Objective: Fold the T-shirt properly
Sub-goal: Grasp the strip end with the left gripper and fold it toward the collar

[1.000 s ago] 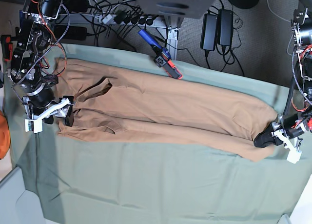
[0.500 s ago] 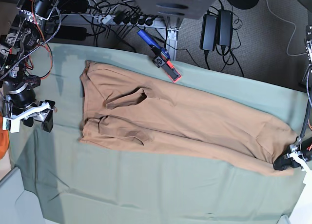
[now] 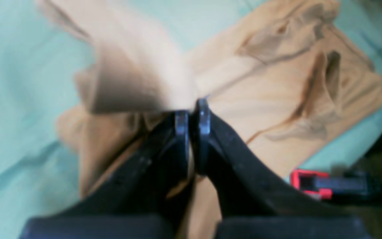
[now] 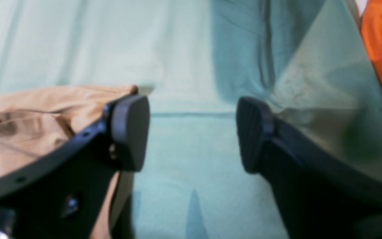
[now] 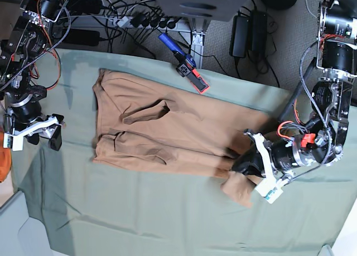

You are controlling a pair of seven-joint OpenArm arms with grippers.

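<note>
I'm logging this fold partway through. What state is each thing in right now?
T-shirt: lying lengthwise on the green sheet, its hem end pinched, lifted and bunched.
Left gripper: shut on the T-shirt's hem.
Right gripper: open, holding nothing, over bare sheet beside the shirt.
Green sheet: spread out, lightly creased.
Clamp: lying on the sheet's far edge, off the shirt.

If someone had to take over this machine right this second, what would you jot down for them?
Left gripper: shut on the T-shirt, pinching its hem end and holding it up off the green sheet, partway along the shirt.
Right gripper: open, empty, over the sheet just beyond the shirt's collar end.
T-shirt: long narrow strip, sleeves tucked in.
Done: the sides look folded inward.
Left: lay the hem end down toward the collar, release, smooth the fold.
Also there: a red-tipped tool at the sheet's far edge.
</note>
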